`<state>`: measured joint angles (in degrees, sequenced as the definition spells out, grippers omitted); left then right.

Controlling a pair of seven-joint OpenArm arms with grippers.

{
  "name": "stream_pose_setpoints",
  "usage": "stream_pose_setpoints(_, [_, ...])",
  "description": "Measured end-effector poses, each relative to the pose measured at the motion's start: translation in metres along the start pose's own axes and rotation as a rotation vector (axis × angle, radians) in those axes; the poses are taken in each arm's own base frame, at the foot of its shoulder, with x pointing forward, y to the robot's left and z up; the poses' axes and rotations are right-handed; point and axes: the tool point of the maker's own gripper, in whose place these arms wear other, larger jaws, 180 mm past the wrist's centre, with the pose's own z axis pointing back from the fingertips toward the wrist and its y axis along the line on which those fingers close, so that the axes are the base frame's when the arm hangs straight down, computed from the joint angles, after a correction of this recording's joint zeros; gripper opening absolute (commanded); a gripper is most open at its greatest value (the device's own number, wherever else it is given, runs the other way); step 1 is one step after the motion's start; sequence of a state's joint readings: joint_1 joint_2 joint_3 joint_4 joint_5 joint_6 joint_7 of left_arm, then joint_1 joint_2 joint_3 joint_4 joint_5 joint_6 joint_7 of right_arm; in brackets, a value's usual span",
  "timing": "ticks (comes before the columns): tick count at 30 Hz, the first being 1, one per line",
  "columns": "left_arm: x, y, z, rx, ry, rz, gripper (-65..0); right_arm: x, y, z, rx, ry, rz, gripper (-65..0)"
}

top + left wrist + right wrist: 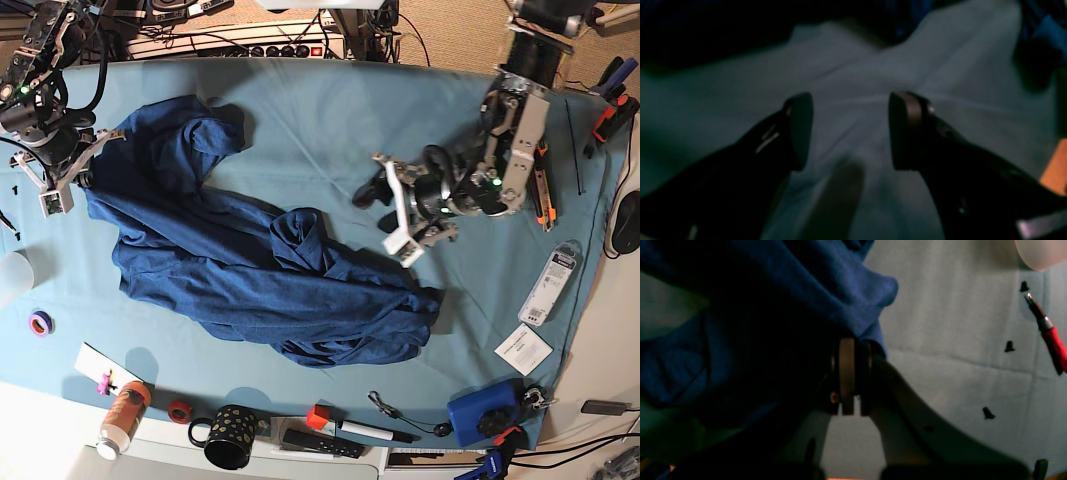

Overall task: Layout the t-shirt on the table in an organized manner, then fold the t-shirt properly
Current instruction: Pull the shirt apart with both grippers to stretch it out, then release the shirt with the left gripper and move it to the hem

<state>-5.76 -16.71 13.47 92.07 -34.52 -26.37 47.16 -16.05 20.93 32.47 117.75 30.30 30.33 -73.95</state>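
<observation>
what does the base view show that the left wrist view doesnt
Only the base view shows the whole t-shirt crumpled across the table, the right tool shut on the shirt's edge, and clutter along the near edge such as a black mug and an orange bottle. Only the left wrist view shows, close up, that nothing sits between the left tool's parted fingers. Both show the left tool open over bare teal cloth.

crumpled navy t-shirt (250,270) sprawled diagonally across teal-covered table (330,110), bunched, unfolded
</observation>
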Motion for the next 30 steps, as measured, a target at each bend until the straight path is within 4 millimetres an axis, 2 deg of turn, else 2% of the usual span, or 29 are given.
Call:
stream_pose_setpoints(3, [0.015, -0.02, -0.013, -0.044, -0.05, 0.024, -32.3, 0.0, 0.0, 0.0, 0.0, 0.0, -0.001, -65.0])
stream_pose_setpoints(5, [0.02, -0.026, -0.022, -0.031, -0.059, 0.005, -33.5, -0.001, 0.002, -0.001, 0.003, 0.0, -0.005, -65.0])
stream_pose_setpoints(11, [0.028, -0.024, -0.042, 0.062, -0.067, 0.009, -33.5, -0.007, 0.004, -0.001, 0.008, 0.02, -0.006, -65.0])
stream_pose_setpoints(17, [0.039, -0.004, -0.041, 0.149, -0.096, 0.004, -33.5, -0.007, 0.004, 0.0, 0.009, 0.019, -0.005, -65.0])
stream_pose_setpoints(22, [0.018, 0.007, -0.058, 0.157, -0.056, 0.065, -33.5, -0.007, 0.004, 0.0, 0.009, 0.019, -0.005, -65.0])
stream_pose_setpoints(25, [0.024, 0.002, -0.071, 0.131, -0.061, 0.099, -33.5, -0.008, 0.004, 0.0, 0.008, 0.02, -0.005, -65.0])
stream_pose_setpoints(30, [0.031, -0.02, -0.085, 0.072, -0.08, 0.137, -33.5, -0.008, 0.004, 0.0, 0.008, 0.02, -0.005, -65.0])
